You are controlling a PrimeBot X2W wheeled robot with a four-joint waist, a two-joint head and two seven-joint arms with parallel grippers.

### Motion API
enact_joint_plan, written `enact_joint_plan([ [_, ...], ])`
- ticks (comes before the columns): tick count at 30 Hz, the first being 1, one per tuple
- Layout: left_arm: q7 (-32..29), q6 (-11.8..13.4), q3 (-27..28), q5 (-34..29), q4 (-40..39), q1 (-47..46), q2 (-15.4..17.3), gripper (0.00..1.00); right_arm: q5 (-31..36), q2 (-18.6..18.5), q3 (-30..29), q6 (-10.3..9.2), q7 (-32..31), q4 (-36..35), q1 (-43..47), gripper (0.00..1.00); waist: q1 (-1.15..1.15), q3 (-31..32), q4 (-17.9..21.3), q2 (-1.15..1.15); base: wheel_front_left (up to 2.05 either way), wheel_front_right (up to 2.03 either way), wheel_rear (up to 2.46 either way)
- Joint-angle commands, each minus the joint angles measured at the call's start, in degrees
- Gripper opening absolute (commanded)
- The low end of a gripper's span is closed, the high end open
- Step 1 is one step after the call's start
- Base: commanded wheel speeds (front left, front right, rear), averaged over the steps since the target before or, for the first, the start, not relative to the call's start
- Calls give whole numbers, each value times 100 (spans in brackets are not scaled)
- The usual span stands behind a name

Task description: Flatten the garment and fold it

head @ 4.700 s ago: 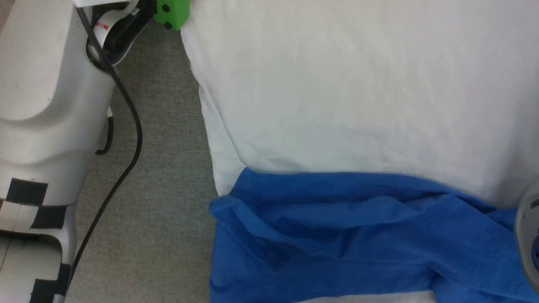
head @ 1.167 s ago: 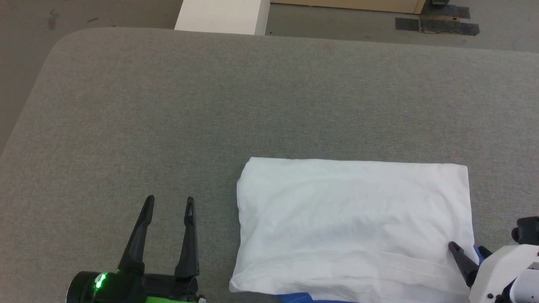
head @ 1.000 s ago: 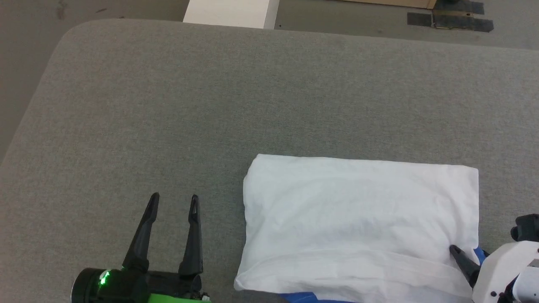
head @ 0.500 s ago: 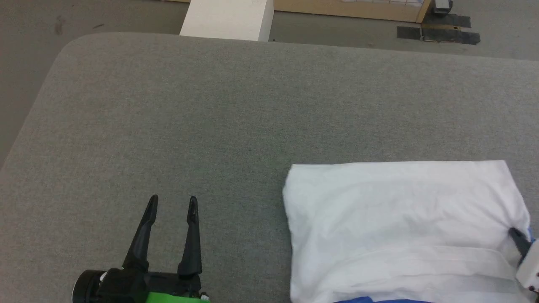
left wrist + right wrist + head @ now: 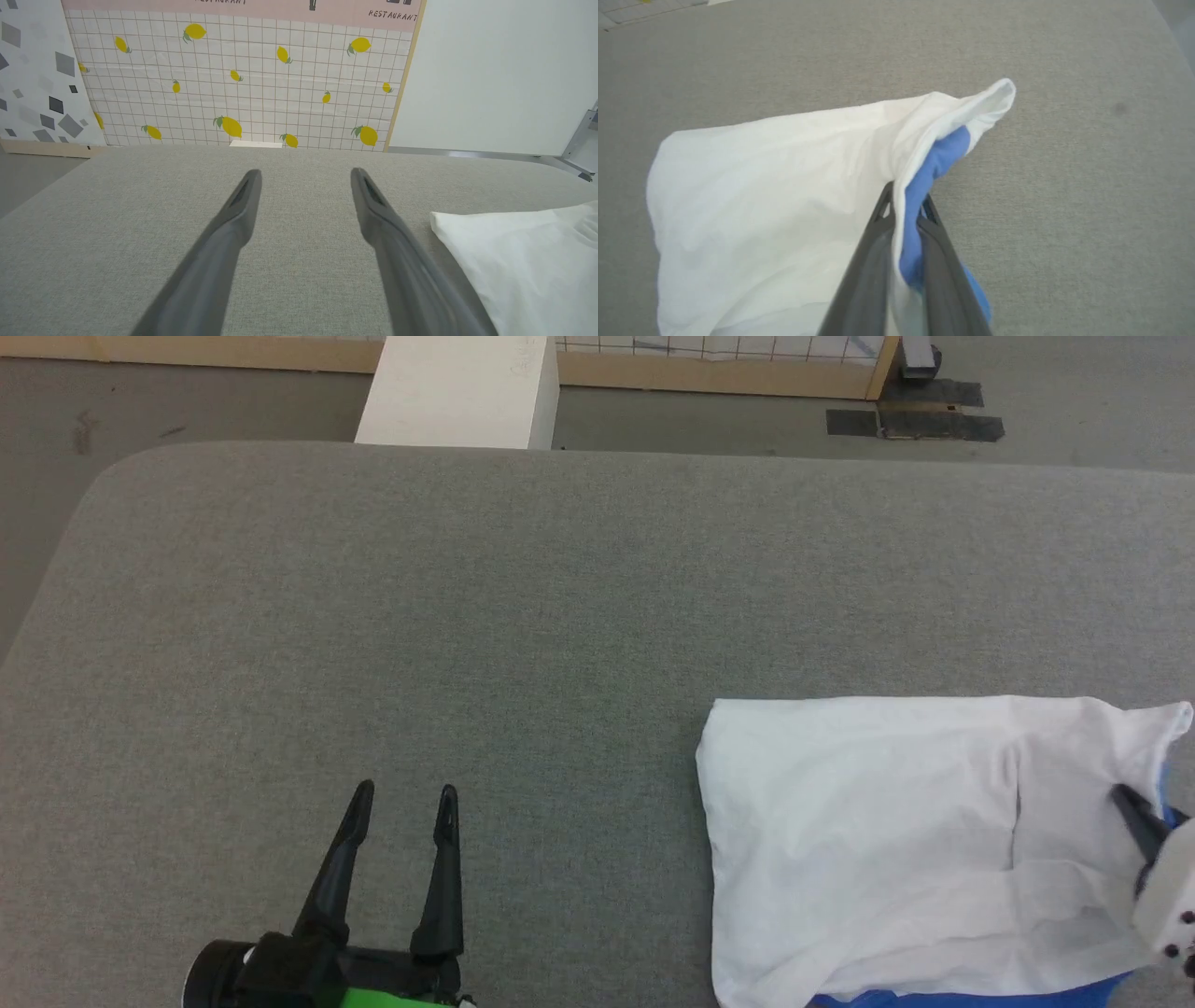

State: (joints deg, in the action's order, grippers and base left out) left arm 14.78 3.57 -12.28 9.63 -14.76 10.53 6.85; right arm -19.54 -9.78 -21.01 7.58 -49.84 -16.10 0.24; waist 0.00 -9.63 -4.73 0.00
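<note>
1. since half a second ago the garment (image 5: 868, 831) sits farther right on the table (image 5: 467, 616). its right corner, flat then, now stands up off the surface with a fresh upright crease beside it. the camera shifts a little too.
2. at the lower left, the left hand (image 5: 406, 793) hovers over bare table with its fingers spread wide, holding nothing. its wrist view (image 5: 304, 173) shows only grey surface between them. i judge it is parked clear so the folded cloth stays undisturbed.
3. to the right of that hand and well apart from it, the garment lies on the table's near right as a folded white rectangle. a strip of blue peeks out along its near edge.
4. at the garment's right edge, the right hand (image 5: 1125, 800) has its fingers pinched narrow on the cloth. its wrist view (image 5: 908, 196) shows white and blue layers clamped together, with the loose corner rising beyond the tips.
5. gripping both layers at once probably keeps the stack moving as one piece, whether for a drag or for a further fold toward the left.
</note>
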Motion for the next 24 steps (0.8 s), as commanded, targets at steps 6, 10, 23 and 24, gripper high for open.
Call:
enact_joint_plan([
  [6,22,-85,-65,40,100,-34,-88,100,-304,91,1095,-9,-749,-866,126,0,0,20,-62,0,0,0,0],
  [10,22,-124,-89,72,163,-44,-128,100,-400,32,1711,-9,-1034,-1067,58,0,0,45,-152,0,0,0,0],
  [23,22,-216,-111,92,272,-157,-224,100,-155,230,3026,-9,-613,398,-574,0,0,-67,-403,0,0,0,0],
  [24,22,-219,-113,93,283,-171,-230,100,-110,276,3072,-9,-530,585,-626,0,0,-75,-412,0,0,0,0],
])
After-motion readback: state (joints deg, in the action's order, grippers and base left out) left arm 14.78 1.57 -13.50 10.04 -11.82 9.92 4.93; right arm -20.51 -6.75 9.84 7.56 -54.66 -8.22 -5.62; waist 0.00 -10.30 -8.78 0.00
